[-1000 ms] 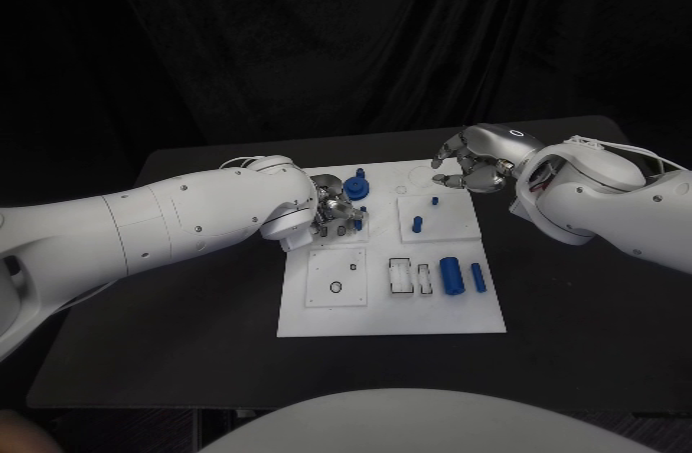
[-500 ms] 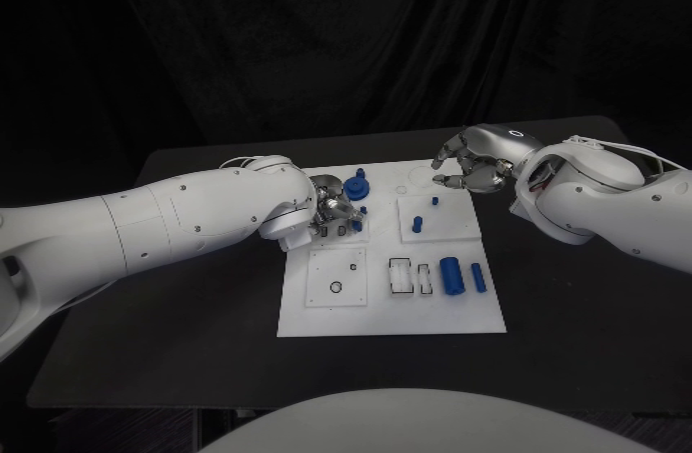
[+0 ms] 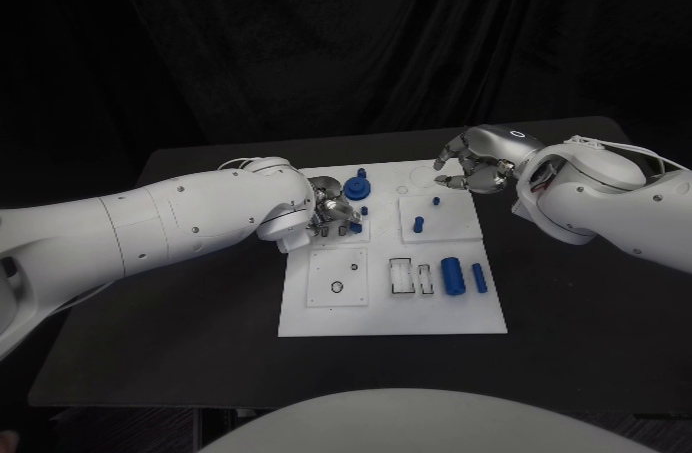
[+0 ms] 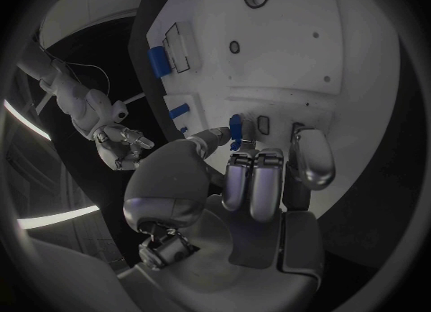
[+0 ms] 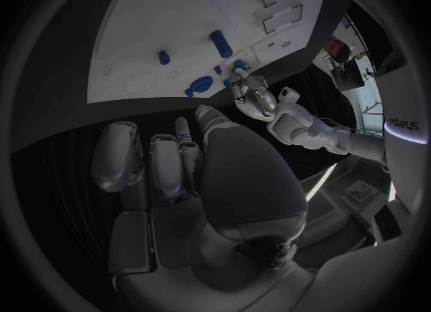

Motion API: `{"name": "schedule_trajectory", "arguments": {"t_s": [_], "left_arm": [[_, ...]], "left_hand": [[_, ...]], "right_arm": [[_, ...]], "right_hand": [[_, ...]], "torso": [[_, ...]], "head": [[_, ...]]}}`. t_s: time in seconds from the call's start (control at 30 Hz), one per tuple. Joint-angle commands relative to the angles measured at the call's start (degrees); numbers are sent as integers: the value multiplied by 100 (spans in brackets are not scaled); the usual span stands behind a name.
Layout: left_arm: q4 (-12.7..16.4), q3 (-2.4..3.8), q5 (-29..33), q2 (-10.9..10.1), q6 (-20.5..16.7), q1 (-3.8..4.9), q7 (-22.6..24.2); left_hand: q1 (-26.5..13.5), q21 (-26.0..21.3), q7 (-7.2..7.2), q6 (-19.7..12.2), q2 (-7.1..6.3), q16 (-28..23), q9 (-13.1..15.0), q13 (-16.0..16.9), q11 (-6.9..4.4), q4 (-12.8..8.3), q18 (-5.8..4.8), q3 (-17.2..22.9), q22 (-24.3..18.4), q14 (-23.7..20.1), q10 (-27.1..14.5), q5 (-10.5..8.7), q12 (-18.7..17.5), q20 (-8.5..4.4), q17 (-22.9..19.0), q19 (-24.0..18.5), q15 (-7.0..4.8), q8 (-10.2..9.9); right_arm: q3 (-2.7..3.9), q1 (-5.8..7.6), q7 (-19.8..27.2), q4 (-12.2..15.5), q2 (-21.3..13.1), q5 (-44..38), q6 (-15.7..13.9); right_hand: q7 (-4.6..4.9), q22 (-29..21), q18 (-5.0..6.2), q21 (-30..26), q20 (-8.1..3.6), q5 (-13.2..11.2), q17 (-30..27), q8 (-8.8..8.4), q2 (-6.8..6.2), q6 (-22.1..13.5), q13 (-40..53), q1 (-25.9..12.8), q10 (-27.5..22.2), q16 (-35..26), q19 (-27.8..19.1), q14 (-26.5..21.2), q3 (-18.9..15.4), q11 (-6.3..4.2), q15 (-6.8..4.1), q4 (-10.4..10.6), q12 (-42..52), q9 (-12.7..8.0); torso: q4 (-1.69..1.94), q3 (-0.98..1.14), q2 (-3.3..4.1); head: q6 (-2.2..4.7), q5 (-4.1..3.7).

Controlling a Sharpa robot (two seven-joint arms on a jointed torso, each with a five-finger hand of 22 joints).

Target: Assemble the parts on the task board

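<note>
Head view: task board (image 3: 389, 318) lying mid-table (image 3: 188, 363), blue parts (image 3: 450, 274) sitting in its slots. Left hand (image 3: 332, 213) hovering over the board's left side, fingers curled around a small blue part (image 3: 355, 227). Right hand (image 3: 476, 163) hanging by the far right corner, fingers loosely apart, holding nothing.

Left wrist view: fingertips (image 4: 235, 141) pinching that blue part above the board.

Right wrist view: fingers (image 5: 166, 164) hanging apart off the board's edge.
</note>
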Motion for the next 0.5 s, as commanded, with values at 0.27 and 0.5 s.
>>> {"name": "schedule_trajectory", "arguments": {"t_s": [0.27,0.5], "left_arm": [[71,-3,14,-101,-80,-29,57],[126,-3,14,-198,-162,-31,36]], "left_hand": [[-64,-20,11,61,-12,37,18,1472,19,-48,4,108,19,594,563,39,-19,18,1507,-30,12,-50],[-102,-14,9,101,-24,37,29,1473,20,-49,1,133,35,594,565,26,-17,18,1507,-19,12,-61]], "right_arm": [[4,-15,-143,-8,-7,-35,106],[4,-18,-162,-12,-18,-35,146]], "right_hand": [[-1,867,35,-44,11,8,-20,-6,-15,43,-9,64,-60,-35,-45,136,30,-4,30,-1,-46,-11],[1,859,40,-74,12,8,-49,-8,-17,43,-25,67,-73,-61,-55,128,31,-3,31,-2,-56,-13]], "torso": [[5,-1,-6],[6,-5,-7]], "head": [[-1,1],[-1,14]]}}
